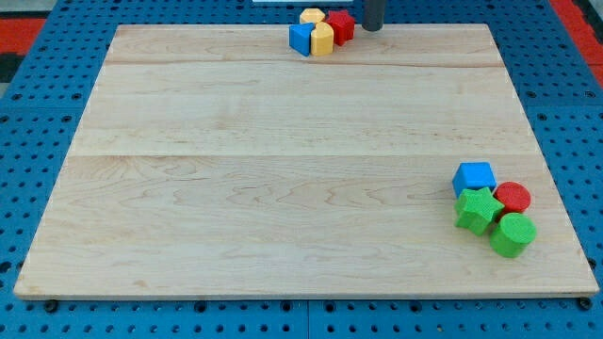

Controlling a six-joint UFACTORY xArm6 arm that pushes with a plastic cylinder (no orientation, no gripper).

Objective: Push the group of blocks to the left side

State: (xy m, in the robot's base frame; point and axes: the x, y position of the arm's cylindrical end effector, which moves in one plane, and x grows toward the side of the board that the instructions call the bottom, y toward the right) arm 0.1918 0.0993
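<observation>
Pale wood, smooth and lightly grained, made up the board (283, 160), and it sat on a blue perforated base (47, 94). At the view's top edge lay a tight group: a blue block (301, 38), a yellow block (322, 40) in front, a second yellow block (312, 16) behind, and a red block (341, 24) on the view's right, all touching or nearly so. My tip (372, 27) stood just to the view's right of the red block; whether it was touching I could not tell, since the frame cropped the rod short. The rod had no jaws and held nothing. I took this top group for the one to push, though the task sentence did not settle it. Well apart, near the view's bottom right, sat a blue cube (473, 177), a red cylinder (513, 197), a green star-shaped block (478, 209) and a green cylinder (513, 234), clustered together. I judged the blocks light, rigid and free-sliding on that surface, so there was nothing to grasp; the place to bear was the red block's right face, near its middle. An off-centre push would likely spin it and let the group fan apart, or spill a block off the top edge.
</observation>
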